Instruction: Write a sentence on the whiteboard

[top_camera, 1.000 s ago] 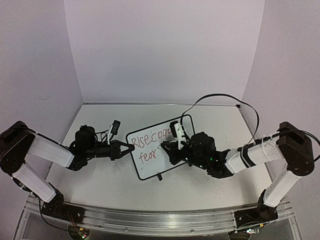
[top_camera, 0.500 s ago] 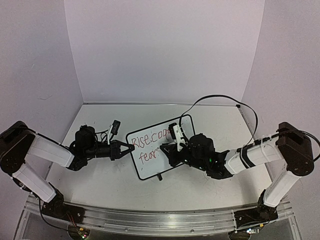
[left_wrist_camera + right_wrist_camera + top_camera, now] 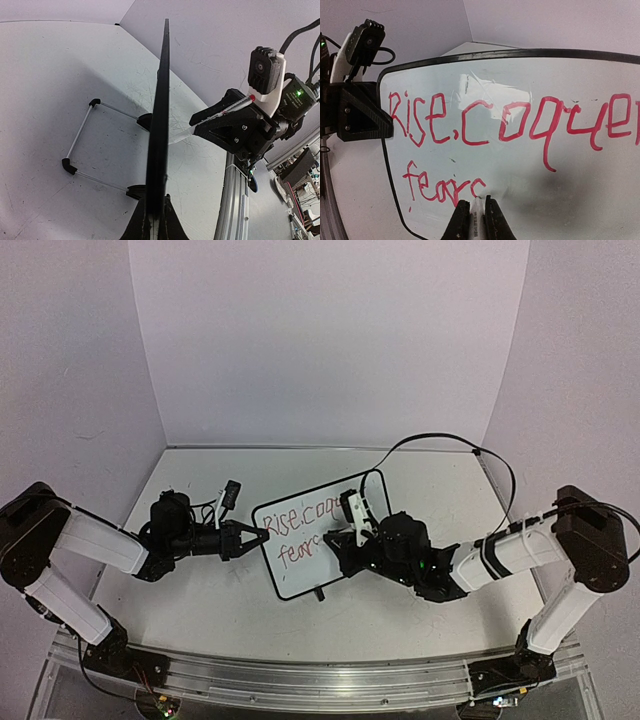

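Note:
The whiteboard (image 3: pixel 320 533) stands tilted on its wire feet mid-table. It shows edge-on in the left wrist view (image 3: pixel 161 115) and face-on in the right wrist view (image 3: pixel 520 130). The red sentence (image 3: pixel 510 122) reads "Rise, coquer" on the top line and "fear" plus a fresh stroke below; it also shows in the top view (image 3: pixel 300 525). My left gripper (image 3: pixel 262 533) is shut on the whiteboard's left edge (image 3: pixel 155 212). My right gripper (image 3: pixel 343 540) is shut on a white marker (image 3: pixel 477 220), whose tip touches the board at the end of the lower line.
A black cable (image 3: pixel 440 440) loops from the right arm over the back of the table. The board's wire stand (image 3: pixel 82 137) rests on the scuffed tabletop behind it. An aluminium rail (image 3: pixel 300 675) runs along the near edge.
The right gripper has shifted slightly right along the lower line with the marker, and the red writing after "fear" has grown by a stroke. The left arm has not moved.

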Controlling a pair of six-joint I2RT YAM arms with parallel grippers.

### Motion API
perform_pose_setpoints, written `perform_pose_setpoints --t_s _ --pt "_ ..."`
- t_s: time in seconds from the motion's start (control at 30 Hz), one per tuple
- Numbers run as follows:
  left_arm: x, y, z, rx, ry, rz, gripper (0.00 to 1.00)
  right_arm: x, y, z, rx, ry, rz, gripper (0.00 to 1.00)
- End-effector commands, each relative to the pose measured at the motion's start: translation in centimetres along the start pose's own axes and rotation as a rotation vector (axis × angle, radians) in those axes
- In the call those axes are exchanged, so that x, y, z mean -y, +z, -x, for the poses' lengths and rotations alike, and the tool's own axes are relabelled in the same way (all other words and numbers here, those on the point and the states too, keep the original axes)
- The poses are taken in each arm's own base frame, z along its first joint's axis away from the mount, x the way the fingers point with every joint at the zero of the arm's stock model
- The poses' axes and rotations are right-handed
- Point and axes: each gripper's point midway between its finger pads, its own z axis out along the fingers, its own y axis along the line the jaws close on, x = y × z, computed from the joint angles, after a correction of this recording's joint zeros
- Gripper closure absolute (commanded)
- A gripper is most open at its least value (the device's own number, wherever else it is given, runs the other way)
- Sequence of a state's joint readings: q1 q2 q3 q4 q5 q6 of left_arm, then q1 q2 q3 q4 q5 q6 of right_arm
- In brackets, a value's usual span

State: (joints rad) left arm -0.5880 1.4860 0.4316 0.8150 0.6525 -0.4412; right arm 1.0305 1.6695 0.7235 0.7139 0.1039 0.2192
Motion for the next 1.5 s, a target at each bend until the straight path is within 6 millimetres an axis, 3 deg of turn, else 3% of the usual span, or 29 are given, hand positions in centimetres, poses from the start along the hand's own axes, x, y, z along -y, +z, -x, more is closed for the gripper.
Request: perform_pose_setpoints --t_s 0.0,0.47,0.97,1.1,1.23,1.47 --pt "-0.8 0.0 -0.7 -0.032 -0.013 0.038 1.00 1.6 -0.7 0.3 0.011 0.007 -0.077 1.00" --pt "-0.8 -0.1 -0.6 -0.028 -0.011 0.040 1.00 0.1 -0.3 -1.5 -0.036 0.022 -0.021 1.00" --pt "-0.8 -0.2 -0.8 -0.029 -0.014 0.043 1.00 -0.5 1.2 0.3 0.013 0.022 -0.023 1.00" --pt "-0.9 -0.2 -0.7 -0.029 -0.014 0.044 1.00 -0.5 0.6 1.0 0.029 0.015 -0.024 1.00" --pt "-0.9 -0.1 -0.8 -0.032 -0.014 0.042 1.00 -1.2 -1.3 1.9 0.053 0.011 0.037 1.00" --pt "-0.8 -0.1 -0.7 -0.029 -0.012 0.041 1.00 0.3 -2.2 1.3 0.046 0.022 -0.002 1.00"
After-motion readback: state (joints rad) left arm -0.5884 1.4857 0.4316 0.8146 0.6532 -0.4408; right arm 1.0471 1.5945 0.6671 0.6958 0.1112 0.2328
